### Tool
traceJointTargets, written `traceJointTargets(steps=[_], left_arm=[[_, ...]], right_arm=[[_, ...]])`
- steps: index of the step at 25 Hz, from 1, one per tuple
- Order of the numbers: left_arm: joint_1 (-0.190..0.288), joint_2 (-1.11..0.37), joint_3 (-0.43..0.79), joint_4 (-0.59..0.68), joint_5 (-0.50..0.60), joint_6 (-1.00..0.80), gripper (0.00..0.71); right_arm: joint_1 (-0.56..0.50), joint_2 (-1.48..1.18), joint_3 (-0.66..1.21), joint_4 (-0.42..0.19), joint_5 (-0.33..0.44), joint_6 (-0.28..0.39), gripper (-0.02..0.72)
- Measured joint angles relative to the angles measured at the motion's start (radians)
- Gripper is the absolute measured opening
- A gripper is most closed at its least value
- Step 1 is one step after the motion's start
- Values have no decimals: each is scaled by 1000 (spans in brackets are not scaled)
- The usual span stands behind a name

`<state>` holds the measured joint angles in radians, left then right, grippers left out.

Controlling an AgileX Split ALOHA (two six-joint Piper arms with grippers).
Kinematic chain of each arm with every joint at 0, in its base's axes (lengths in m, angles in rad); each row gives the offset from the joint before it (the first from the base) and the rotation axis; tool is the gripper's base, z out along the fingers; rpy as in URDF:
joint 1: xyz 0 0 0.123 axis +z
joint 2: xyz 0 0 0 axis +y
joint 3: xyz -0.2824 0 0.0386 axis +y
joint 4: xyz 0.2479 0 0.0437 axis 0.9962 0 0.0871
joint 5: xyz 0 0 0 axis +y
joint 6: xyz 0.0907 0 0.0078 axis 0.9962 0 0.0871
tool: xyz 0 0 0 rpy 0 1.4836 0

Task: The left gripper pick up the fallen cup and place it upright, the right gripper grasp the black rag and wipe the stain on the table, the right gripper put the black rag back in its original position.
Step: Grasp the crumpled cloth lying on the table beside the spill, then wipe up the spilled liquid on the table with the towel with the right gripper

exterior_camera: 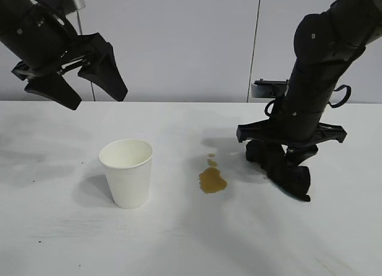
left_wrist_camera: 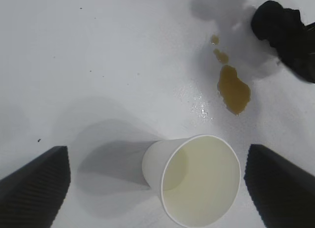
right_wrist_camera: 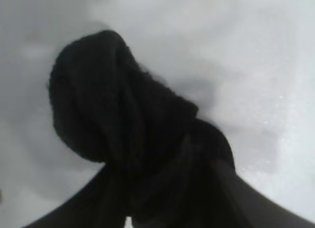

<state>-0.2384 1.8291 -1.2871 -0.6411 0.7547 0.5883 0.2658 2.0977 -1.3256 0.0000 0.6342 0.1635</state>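
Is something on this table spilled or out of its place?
Yes. An amber-brown stain with two small droplets beyond it lies on the white table, between the upright cup and the black rag. The right claw is down on the rag. The cup stands straight, and nothing looks damaged.

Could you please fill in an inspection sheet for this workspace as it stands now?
Surface: white table, faint grey smudges, small wet specks near the stain.
Job's things: cup upright; amber stain unwiped, between cup and rag; black rag bunched on the table.
Clutter: nothing seen.
Grippers: left gripper open, raised above the table behind the cup; right gripper down on the rag, fingers closed around it.
Cables: a black loop on the right arm.
Surroundings: plain grey wall panels.
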Motion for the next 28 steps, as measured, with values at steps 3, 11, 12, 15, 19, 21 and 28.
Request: traceJointTargets(steps=[3, 11, 12, 15, 19, 21, 28], left_arm=[[0, 0, 0, 0, 0, 0, 693], [0, 0, 0, 0, 0, -1, 693], [0, 0, 0, 0, 0, -1, 693], [0, 0, 0, 0, 0, -1, 693], [0, 0, 0, 0, 0, -1, 693], [0, 0, 0, 0, 0, -1, 693], [0, 0, 0, 0, 0, -1, 693]], right_arm=[[0, -23, 3, 41, 4, -5, 117], [18, -171, 4, 239, 31, -96, 117], [30, -172, 4, 244, 31, -99, 117], [92, -165, 5, 246, 20, -105, 117], [183, -122, 5, 231, -18, -100, 117], [211, -81, 5, 214, -35, -81, 117], [216, 23, 0, 131, -111, -14, 116]])
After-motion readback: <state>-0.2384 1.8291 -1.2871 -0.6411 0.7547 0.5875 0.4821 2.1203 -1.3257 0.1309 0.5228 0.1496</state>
